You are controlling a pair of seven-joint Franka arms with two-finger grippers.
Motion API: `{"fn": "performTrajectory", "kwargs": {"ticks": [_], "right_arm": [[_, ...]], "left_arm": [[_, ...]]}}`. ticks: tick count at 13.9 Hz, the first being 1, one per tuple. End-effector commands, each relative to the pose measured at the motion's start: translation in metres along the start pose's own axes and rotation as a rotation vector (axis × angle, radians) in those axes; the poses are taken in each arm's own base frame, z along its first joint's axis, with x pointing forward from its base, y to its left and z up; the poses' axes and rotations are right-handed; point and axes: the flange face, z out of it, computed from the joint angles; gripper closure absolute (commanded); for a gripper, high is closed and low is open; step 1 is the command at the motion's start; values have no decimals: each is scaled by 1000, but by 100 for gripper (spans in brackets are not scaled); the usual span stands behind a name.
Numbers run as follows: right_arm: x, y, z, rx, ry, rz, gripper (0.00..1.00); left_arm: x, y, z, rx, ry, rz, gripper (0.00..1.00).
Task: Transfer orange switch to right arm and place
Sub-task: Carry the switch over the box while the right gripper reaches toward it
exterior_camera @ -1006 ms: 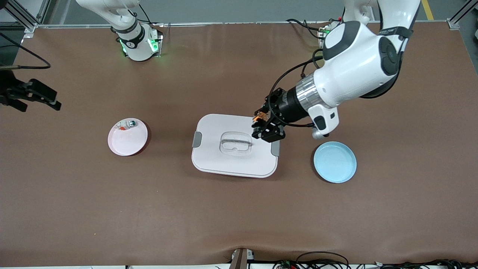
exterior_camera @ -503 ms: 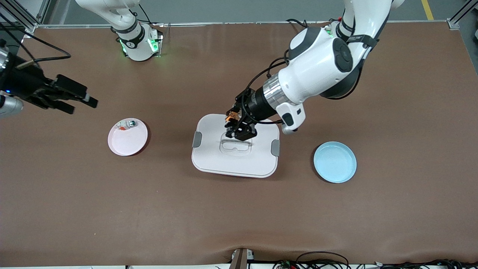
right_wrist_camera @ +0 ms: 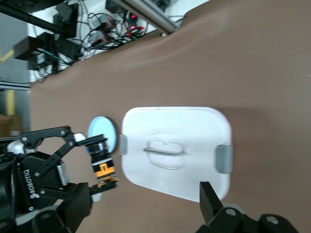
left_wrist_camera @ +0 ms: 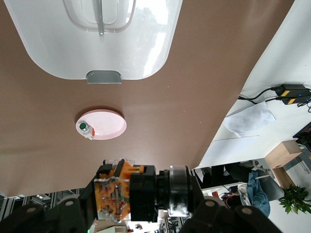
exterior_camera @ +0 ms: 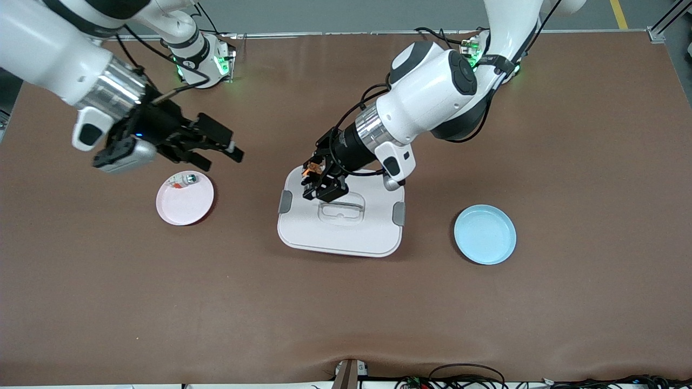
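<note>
You will find the orange switch [exterior_camera: 310, 170] off the table, pinched between the fingers of the left gripper [exterior_camera: 318, 181]. In the left wrist view the switch [left_wrist_camera: 127, 191] sits crosswise between the fingers, its tan-and-orange body at one side and its black collar and silver ring at the other. The right wrist view shows the same switch [right_wrist_camera: 102, 168] held in the left gripper [right_wrist_camera: 85, 170], which grips it by its two ends.

The left gripper hangs over the white lidded box [exterior_camera: 357, 237], above the corner of the lid toward the right arm's end of the table and next to the clear handle [exterior_camera: 341, 208] at the lid's centre. The box has a grey latch [exterior_camera: 285, 201] at each short end.

Note the right gripper [exterior_camera: 219, 151]: its fingers are spread wide and hold nothing. It is over the bare table beside the pink plate [exterior_camera: 185, 208], well apart from the switch.

The pink plate carries a small white piece with a green button [exterior_camera: 188, 179] at its rim. A blue plate [exterior_camera: 485, 234] lies beside the box toward the left arm's end of the table.
</note>
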Motion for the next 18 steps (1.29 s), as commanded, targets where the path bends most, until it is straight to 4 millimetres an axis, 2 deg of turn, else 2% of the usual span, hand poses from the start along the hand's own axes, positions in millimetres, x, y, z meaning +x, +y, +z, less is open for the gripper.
{"fn": "performTrajectory", "kwargs": {"ticks": [1, 6, 10, 18], "right_arm": [[-12, 9, 13, 73, -8, 27, 0], [-23, -9, 33, 85, -15, -26, 0], [-26, -24, 64, 95, 26, -44, 0], [-26, -27, 110, 108, 25, -56, 0]], "left_arm": [[-4, 2, -3, -17, -6, -13, 49], [-5, 1, -4, -18, -5, -8, 49], [-6, 1, -6, -23, 1, 3, 49], [-6, 1, -7, -25, 2, 7, 49]]}}
